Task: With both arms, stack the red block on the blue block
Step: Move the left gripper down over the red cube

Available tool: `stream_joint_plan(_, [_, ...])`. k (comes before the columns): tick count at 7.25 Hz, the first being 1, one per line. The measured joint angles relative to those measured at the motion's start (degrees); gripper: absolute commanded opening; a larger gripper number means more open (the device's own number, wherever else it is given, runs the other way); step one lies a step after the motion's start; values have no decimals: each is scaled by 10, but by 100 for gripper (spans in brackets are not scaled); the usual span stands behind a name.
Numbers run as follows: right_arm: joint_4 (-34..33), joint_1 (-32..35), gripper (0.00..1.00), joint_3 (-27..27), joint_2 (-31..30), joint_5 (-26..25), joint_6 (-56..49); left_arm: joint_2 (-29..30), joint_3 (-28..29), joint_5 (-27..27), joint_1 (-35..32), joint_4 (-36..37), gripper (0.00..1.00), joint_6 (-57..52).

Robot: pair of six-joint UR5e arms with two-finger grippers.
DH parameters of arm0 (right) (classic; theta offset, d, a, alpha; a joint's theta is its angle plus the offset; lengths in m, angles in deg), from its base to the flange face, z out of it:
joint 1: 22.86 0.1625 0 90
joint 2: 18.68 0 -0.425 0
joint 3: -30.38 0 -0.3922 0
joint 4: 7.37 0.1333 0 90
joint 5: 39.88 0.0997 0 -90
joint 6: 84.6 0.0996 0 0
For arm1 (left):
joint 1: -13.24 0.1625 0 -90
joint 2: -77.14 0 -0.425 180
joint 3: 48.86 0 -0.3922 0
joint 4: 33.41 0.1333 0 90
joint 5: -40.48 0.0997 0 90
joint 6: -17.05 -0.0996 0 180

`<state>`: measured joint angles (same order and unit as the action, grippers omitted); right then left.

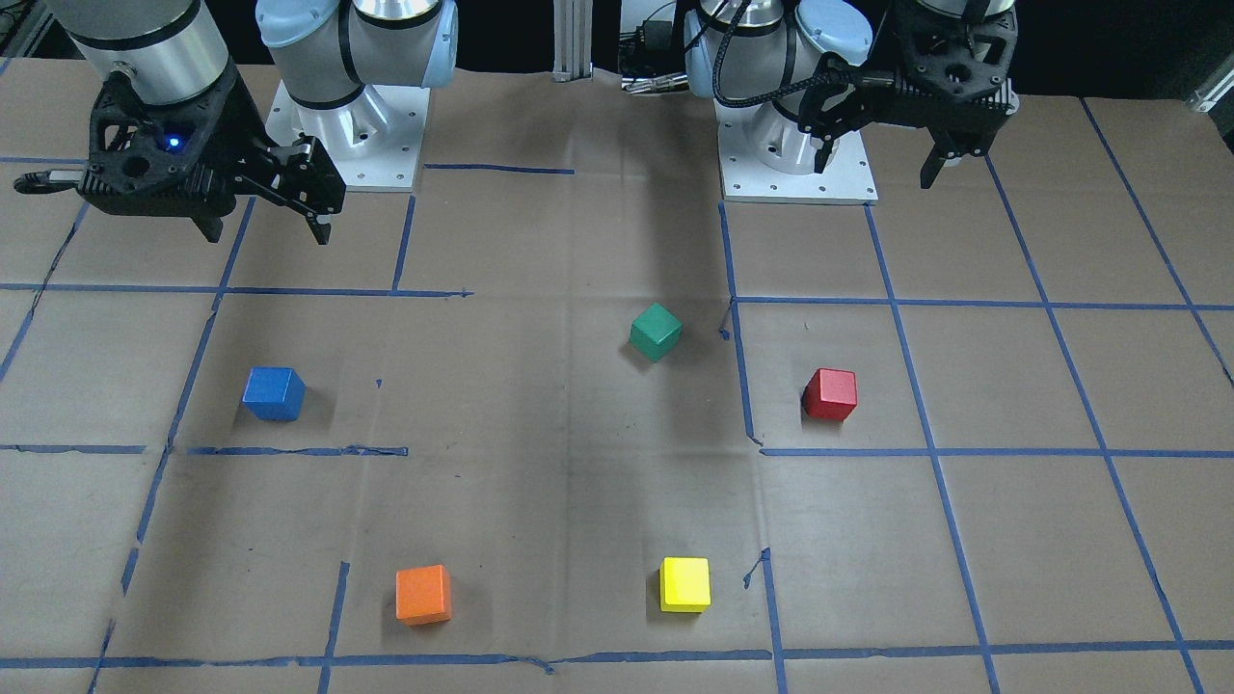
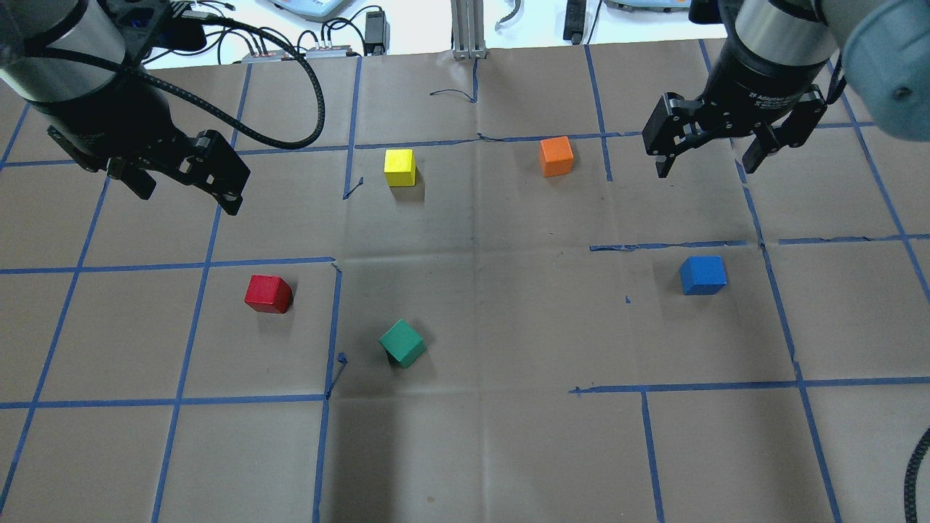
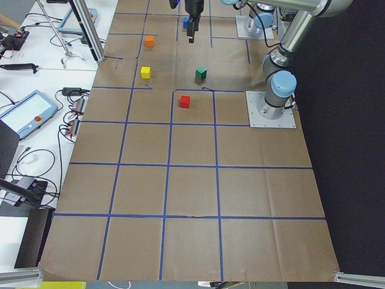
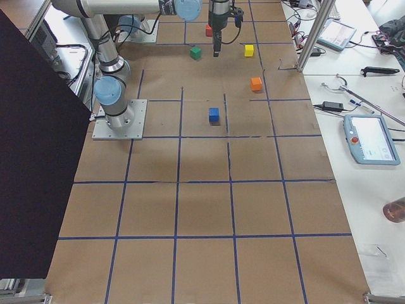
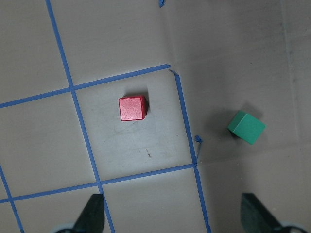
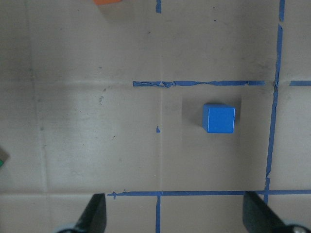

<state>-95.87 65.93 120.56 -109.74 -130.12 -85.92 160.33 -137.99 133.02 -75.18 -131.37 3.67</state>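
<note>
While left arm [image 2: 80,80], right arm [image 2: 771,65] hover, fingers [image 2: 657,149] spread.

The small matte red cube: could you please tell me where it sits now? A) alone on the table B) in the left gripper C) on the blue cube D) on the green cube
A: the small matte red cube rests on the brown paper-covered table, touching no other cube.

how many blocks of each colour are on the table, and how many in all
red block: 1
blue block: 1
green block: 1
yellow block: 1
orange block: 1
total: 5
</note>
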Motion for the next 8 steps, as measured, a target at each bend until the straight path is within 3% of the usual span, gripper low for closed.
stream_joint_plan(6, [-1, 0, 100, 0, 0, 1, 0, -3, -46, -18, 12, 4, 100, -5])
stream_joint_plan(8, [-1, 0, 100, 0, 0, 1, 0, 7, -54, -20, 44, 5, 100, -15])
